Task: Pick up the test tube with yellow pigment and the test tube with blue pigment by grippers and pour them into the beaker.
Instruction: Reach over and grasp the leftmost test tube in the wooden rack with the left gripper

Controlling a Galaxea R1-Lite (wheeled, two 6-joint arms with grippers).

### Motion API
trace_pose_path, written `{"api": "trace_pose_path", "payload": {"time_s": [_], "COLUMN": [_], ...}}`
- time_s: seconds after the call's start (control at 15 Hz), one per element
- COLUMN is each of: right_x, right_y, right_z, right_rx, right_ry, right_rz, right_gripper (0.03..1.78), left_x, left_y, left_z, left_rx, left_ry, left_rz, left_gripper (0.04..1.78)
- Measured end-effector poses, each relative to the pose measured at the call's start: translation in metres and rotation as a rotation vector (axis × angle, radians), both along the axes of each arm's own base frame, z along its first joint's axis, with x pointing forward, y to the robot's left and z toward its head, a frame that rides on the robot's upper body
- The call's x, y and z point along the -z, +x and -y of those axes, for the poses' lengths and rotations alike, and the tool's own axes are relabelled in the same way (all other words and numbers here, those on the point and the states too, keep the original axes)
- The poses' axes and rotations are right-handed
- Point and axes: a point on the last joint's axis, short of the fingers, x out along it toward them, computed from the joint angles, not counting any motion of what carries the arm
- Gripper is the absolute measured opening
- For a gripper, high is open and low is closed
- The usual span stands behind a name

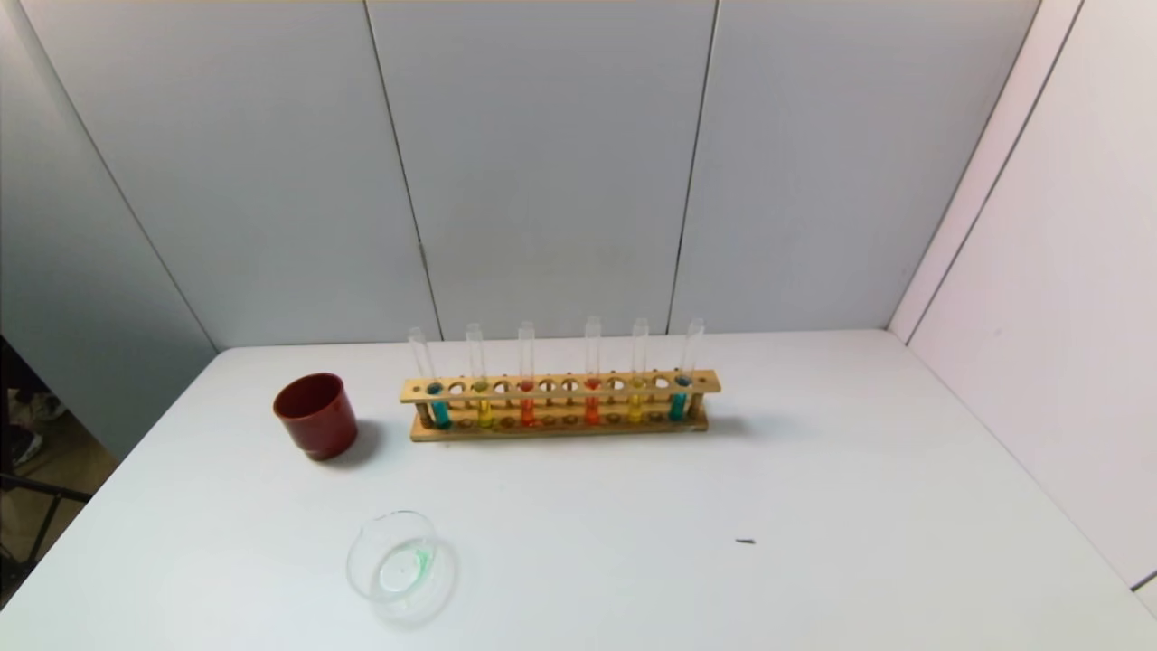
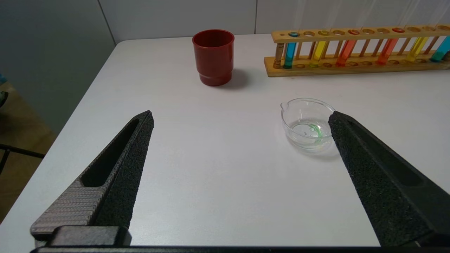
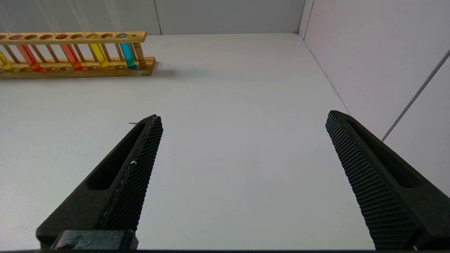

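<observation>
A wooden rack (image 1: 560,404) stands toward the far middle of the white tabletop (image 1: 813,506), holding six upright tubes. From the left they run blue, yellow, orange-red, orange-red, yellow, blue. The left test tube with blue pigment (image 1: 435,395) sits at the rack's left end, with a test tube with yellow pigment (image 1: 481,392) just to its right. A second yellow tube (image 1: 636,389) and a second blue tube (image 1: 682,387) fill the right end, and two orange-red tubes (image 1: 527,391) stand between the pairs. All are seated in their holes.

The beaker (image 1: 399,561) rests near the front edge, left of centre and well apart from the rack, a faint green trace in its bottom. A dark red cup (image 1: 316,415) stands left of the rack, close to it.

Neither arm shows in the head view. The left tool (image 2: 240,117), seen in its wrist view, hangs above the near left of the tabletop, its fingers (image 2: 116,168) spread wide and holding nothing; the beaker (image 2: 306,123) lies just ahead by one fingertip, the rack farther off. The right tool (image 3: 244,117) hovers over the near right, its fingers (image 3: 133,168) likewise wide apart and empty, with the right-end blue tube (image 3: 127,53) far ahead and to the left.
</observation>
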Motion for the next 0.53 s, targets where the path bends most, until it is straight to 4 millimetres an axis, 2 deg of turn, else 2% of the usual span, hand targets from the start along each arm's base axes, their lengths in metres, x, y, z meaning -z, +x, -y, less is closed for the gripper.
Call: {"api": "trace_pose_path", "payload": {"time_s": [0.53], "right_x": [0.0002], "right_y": [0.0], "right_z": [0.0], "right_rx": [0.0], "right_ry": [0.0], "right_rz": [-0.001], "right_gripper": [1.7], "left_x": [0.0], "left_y": [0.0], "left_z": [0.0], "left_rx": [0.0], "left_ry": [0.0], "left_rz": [0.0], "left_gripper": [1.75]}}
